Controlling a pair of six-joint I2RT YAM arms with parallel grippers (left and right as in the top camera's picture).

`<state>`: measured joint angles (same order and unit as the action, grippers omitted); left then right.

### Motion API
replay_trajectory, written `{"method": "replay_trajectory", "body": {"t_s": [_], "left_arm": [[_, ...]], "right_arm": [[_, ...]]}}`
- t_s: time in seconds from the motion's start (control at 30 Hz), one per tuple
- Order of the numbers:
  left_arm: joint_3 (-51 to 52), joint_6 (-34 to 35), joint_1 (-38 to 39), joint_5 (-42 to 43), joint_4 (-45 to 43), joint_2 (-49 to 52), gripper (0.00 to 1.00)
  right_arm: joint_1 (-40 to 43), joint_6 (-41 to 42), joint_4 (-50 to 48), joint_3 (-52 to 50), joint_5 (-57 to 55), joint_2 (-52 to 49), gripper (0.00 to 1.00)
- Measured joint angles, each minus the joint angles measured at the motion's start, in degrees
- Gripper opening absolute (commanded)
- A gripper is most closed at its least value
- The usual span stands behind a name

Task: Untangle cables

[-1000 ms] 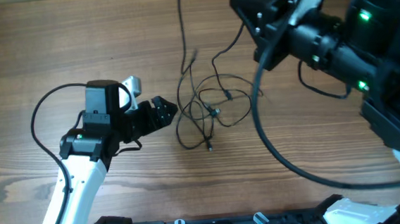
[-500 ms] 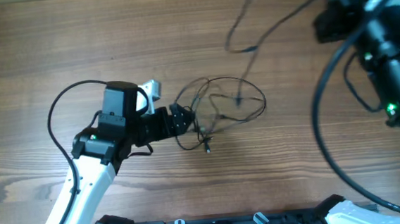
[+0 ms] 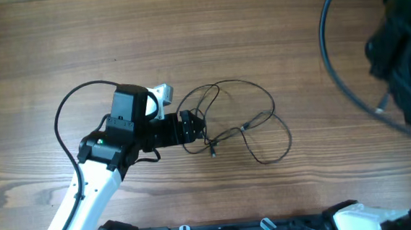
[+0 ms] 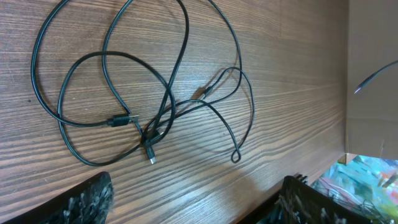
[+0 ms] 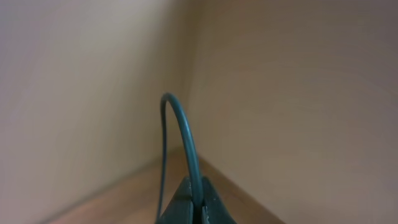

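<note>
The thin black cables (image 3: 244, 127), glossy round wires with tiny plug ends, lie in a loose knot of overlapping loops near the middle of the brown wood-grain tabletop (image 3: 55, 38). The left wrist view shows wide open loops gathered around one tight crossing, with a small plug (image 4: 118, 121) just beside it and a little closed loop trailing off to the right. The left pincer (image 3: 194, 128) sits at the left edge of the tangle, its dark, rough-textured fingers (image 4: 93, 196) spread wide apart well above the wood, gripping nothing, the knot ahead of them. The right pincer (image 5: 193, 205) is raised well away at the right, its tips pressed together on a single thin dark strand (image 5: 188, 140) that arches stiffly up from them. That strand is clear of the pile. The step in hand looks like carrying one wire, already drawn from the pile, away to the right. To loosen the rest, the left pincer should close on a strand just beside the crossing, not on the knot, and draw outward slowly so the loops slide open rather than cinch. The wires look slick and springy, far thinner than a finger, so the tips must meet squarely and low or the strand will slip free.
</note>
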<state>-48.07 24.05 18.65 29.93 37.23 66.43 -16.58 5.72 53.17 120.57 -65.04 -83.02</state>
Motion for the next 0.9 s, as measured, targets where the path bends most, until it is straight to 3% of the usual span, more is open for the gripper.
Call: {"method": "replay_trajectory", "body": {"t_s": [0.2, 0.53, 0.9], "left_arm": [[0.0, 0.0, 0.0, 0.0, 0.3, 0.0, 0.91], [0.0, 0.0, 0.0, 0.0, 2.5, 0.0, 0.91], [0.0, -1.3, 0.0, 0.0, 4.6, 0.0, 0.9]], "right_arm": [[15.6, 3.4, 1.8, -0.1, 7.0, -4.8, 0.04], [46.8, 9.1, 0.5, -0.1, 39.0, -11.2, 0.04], [63.8, 10.0, 1.3, -0.1, 58.5, -27.2, 0.04]]}}
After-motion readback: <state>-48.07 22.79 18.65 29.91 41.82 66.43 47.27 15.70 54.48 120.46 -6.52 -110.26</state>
